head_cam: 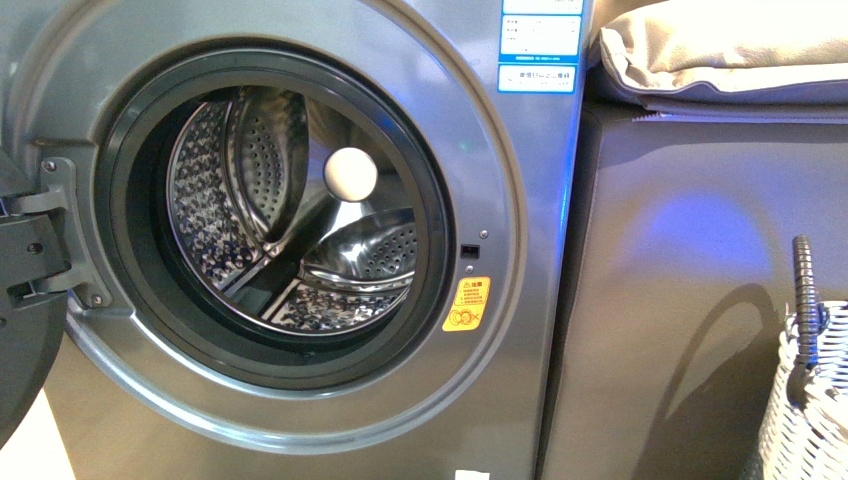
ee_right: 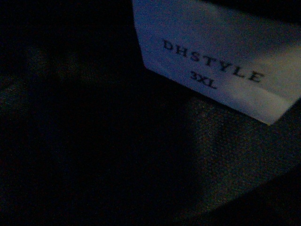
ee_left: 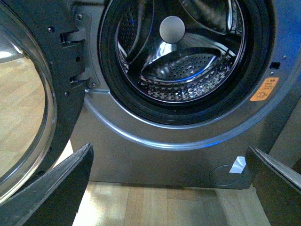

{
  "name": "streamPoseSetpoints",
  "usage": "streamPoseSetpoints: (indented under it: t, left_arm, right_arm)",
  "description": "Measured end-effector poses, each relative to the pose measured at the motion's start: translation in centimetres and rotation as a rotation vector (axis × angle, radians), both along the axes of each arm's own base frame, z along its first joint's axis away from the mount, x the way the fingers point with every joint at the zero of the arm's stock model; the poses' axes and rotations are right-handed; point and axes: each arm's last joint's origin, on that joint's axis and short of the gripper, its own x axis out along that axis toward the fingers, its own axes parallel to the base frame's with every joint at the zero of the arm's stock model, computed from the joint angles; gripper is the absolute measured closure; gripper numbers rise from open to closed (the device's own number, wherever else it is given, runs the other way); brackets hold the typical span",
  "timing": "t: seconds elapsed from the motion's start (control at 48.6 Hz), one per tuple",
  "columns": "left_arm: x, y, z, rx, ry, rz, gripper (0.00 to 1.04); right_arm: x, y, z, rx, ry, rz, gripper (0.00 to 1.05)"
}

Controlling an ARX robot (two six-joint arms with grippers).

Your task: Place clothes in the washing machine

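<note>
The grey washing machine (head_cam: pixel 520 200) fills the front view, its porthole open and the perforated steel drum (head_cam: pixel 290 230) holding no clothes. It also shows in the left wrist view (ee_left: pixel 155 155). My left gripper (ee_left: pixel 167 188) is open and empty, low over the wooden floor before the machine's base, one dark finger (ee_left: pixel 56 188) at each side. The right wrist view is very dark. It shows only dark cloth (ee_right: pixel 225 155), which may be the clothes, close to the lens, with a white size label (ee_right: pixel 211 61). The right gripper's jaws cannot be made out. Neither arm shows in the front view.
The machine's door (head_cam: pixel 25 300) hangs open at the left and also shows in the left wrist view (ee_left: pixel 28 94). A grey unit (head_cam: pixel 680 250) stands right of the machine, with a beige cushion (head_cam: pixel 720 50) on top. A white wicker basket (head_cam: pixel 815 400) is at the lower right.
</note>
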Motion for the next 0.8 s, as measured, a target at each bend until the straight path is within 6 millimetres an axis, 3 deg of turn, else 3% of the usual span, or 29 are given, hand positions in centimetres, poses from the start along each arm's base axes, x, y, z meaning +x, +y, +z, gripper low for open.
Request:
streamPoseSetpoints:
  t: [0.123, 0.391, 0.802]
  left_arm:
    - [0.0, 0.0, 0.0, 0.0, 0.0, 0.0, 0.07]
    - [0.0, 0.0, 0.0, 0.0, 0.0, 0.0, 0.07]
    - [0.0, 0.0, 0.0, 0.0, 0.0, 0.0, 0.07]
  right_arm:
    - [0.1, -0.2, 1.6, 0.01, -0.04, -0.008, 0.63]
    - [0.4, -1.0, 7.3, 0.026, -0.159, -0.007, 0.98]
    - [-2.1, -2.1, 20.6, -0.037, -0.441, 0.046, 1.0]
